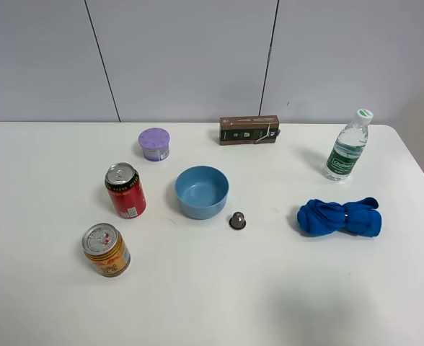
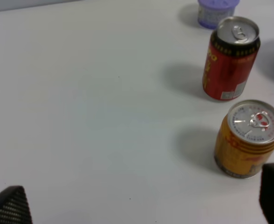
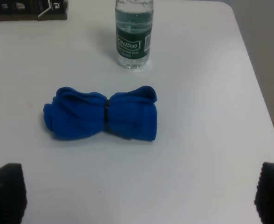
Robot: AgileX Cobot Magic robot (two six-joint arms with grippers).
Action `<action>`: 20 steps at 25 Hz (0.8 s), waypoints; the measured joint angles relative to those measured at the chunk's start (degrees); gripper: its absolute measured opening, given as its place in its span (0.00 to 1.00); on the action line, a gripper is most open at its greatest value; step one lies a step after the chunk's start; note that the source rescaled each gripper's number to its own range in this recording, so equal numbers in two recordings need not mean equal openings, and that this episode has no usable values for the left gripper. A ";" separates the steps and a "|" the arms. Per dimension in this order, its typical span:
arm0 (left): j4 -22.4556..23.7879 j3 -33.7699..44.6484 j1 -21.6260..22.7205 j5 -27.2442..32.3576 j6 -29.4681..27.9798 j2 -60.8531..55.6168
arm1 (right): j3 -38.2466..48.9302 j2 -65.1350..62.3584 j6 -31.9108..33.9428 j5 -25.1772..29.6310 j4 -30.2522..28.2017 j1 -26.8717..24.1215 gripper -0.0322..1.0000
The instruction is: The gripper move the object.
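The short gold-orange can (image 1: pixel 107 250) with a silver pull-tab top stands upright near the table's front left; it also shows in the left wrist view (image 2: pixel 248 139). My left gripper (image 2: pixel 141 200) is open, and it hangs well above the table without holding the can. My right gripper (image 3: pixel 139 193) is open and empty, short of a rolled blue cloth (image 3: pixel 102 114). Neither arm shows in the exterior high view.
A taller red can (image 1: pixel 125 190) stands just behind the gold one. A purple cup (image 1: pixel 154 144), blue bowl (image 1: pixel 202 192), small dark capsule (image 1: pixel 237 220), brown box (image 1: pixel 249 130), water bottle (image 1: pixel 347 148) and the blue cloth (image 1: pixel 339 218) stand on the white table (image 1: pixel 270 288).
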 joint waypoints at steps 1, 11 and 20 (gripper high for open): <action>0.00 0.00 0.00 0.00 0.00 0.00 | 0.00 0.00 0.00 0.00 0.00 0.00 0.99; 0.00 0.00 0.00 0.00 0.00 0.00 | 0.00 0.00 0.00 0.00 0.00 0.00 0.99; 0.00 0.00 0.00 0.00 0.00 0.00 | 0.00 0.00 0.00 0.00 0.00 0.00 0.99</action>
